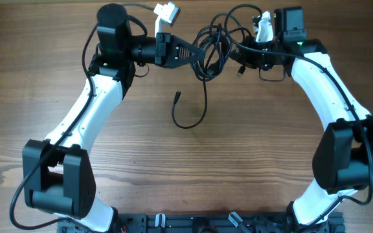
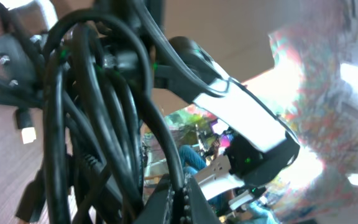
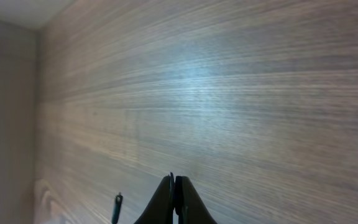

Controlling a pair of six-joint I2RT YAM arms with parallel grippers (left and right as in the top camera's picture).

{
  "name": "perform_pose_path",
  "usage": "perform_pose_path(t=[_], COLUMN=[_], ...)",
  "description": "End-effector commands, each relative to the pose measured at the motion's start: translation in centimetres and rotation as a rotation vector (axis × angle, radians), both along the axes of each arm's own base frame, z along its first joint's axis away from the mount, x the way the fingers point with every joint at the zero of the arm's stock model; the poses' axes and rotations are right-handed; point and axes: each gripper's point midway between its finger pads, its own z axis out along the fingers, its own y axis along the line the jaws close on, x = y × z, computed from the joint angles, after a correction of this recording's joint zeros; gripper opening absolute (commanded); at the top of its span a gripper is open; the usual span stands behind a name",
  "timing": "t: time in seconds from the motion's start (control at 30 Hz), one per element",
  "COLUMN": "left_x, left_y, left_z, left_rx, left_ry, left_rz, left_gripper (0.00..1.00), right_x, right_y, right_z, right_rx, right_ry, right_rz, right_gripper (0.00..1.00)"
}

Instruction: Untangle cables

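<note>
The cables [image 1: 212,40] are a knotted black bundle hanging between my two grippers at the table's far middle. One strand drops to the table in a loop [image 1: 190,123] ending in a plug [image 1: 177,97]. My left gripper [image 1: 203,55] is shut on the bundle from the left. In the left wrist view thick loops [image 2: 98,124] fill the frame, and one strand runs into the shut jaws [image 2: 178,196]. My right gripper [image 1: 237,55] is shut on a cable from the right. In its wrist view the jaws [image 3: 174,185] are pressed together, with a small plug [image 3: 117,205] dangling beside them.
The wooden table [image 1: 186,175] lies under both arms. The arm bases stand at the front edge, left [image 1: 57,181] and right [image 1: 348,155]. The right arm's white link [image 2: 241,118] shows close behind the bundle in the left wrist view.
</note>
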Motion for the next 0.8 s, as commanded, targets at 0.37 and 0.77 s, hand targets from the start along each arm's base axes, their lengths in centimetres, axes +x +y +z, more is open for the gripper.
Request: perform_pose_path(t=[0.37,0.77], left_x=[0.0,10.3], left_y=[2.1,11.0], left_z=[8.7,-1.2], left_rx=[-0.179,0.016], left_ry=[-0.302,0.271], left_rz=[0.136,0.583], left_gripper=[0.04,0.04], right_x=[-1.5,-3.0], right_y=[2.2,-6.3], right_z=[-7.1,-10.5], right_rx=[0.127,-0.070], right_ry=[0.230,0.400], right_rz=[0.065,-0.145], right_gripper=[0.04,0.04])
